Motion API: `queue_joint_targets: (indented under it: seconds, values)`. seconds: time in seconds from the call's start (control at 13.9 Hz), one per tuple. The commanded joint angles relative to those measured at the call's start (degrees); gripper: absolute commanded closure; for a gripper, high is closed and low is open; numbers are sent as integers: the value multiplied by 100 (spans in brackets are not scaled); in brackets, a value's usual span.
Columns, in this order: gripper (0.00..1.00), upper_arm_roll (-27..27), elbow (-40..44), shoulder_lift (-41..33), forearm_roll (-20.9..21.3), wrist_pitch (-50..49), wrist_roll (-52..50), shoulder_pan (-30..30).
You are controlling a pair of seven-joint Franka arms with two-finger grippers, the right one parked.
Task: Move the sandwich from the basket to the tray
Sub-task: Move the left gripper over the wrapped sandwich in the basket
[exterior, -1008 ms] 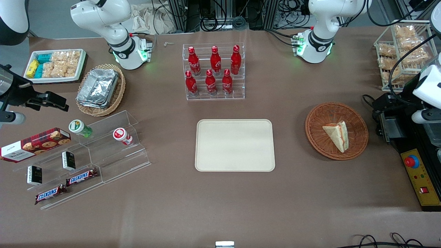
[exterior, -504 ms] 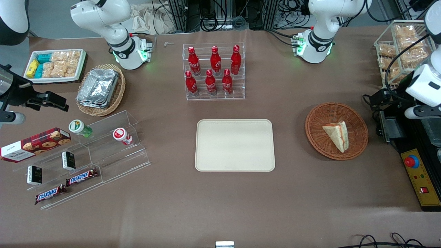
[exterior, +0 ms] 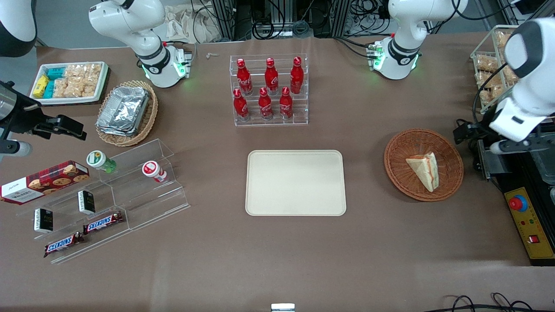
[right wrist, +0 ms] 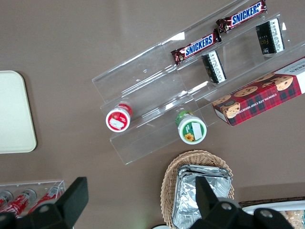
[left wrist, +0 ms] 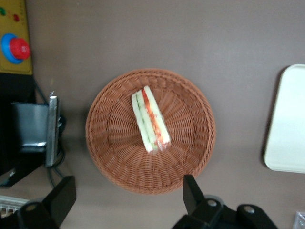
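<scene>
The pincer (left wrist: 128, 198) hangs spread wide above the basket (left wrist: 190, 157) rim, holding nothing. Below it the sandwich (left wrist: 150, 119) lies mid-basket, filling edge up, the tray (exterior: 296, 182) well apart across bare desk (exterior: 368, 143).

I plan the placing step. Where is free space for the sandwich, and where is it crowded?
The tray is bare. The gripper hangs open above the basket holding the sandwich. It is crowded at the bottle rack.
</scene>
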Motion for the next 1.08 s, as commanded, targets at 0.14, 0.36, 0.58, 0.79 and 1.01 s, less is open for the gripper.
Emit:
queue_joint_targets:
  seconds: [0.14,0.36,0.58,0.79,1.01]
  values:
    - [0,-20,-615,226,57,706,-345,11]
    - [0,-20,-641,463,48,760,-600,64]
    - [0,-29,-641,849,39,1075,-828,64]
    - [0,-29,-650,1193,39,1357,-1075,64]
    - [0,-29,-650,1404,-48,1497,-1180,64]
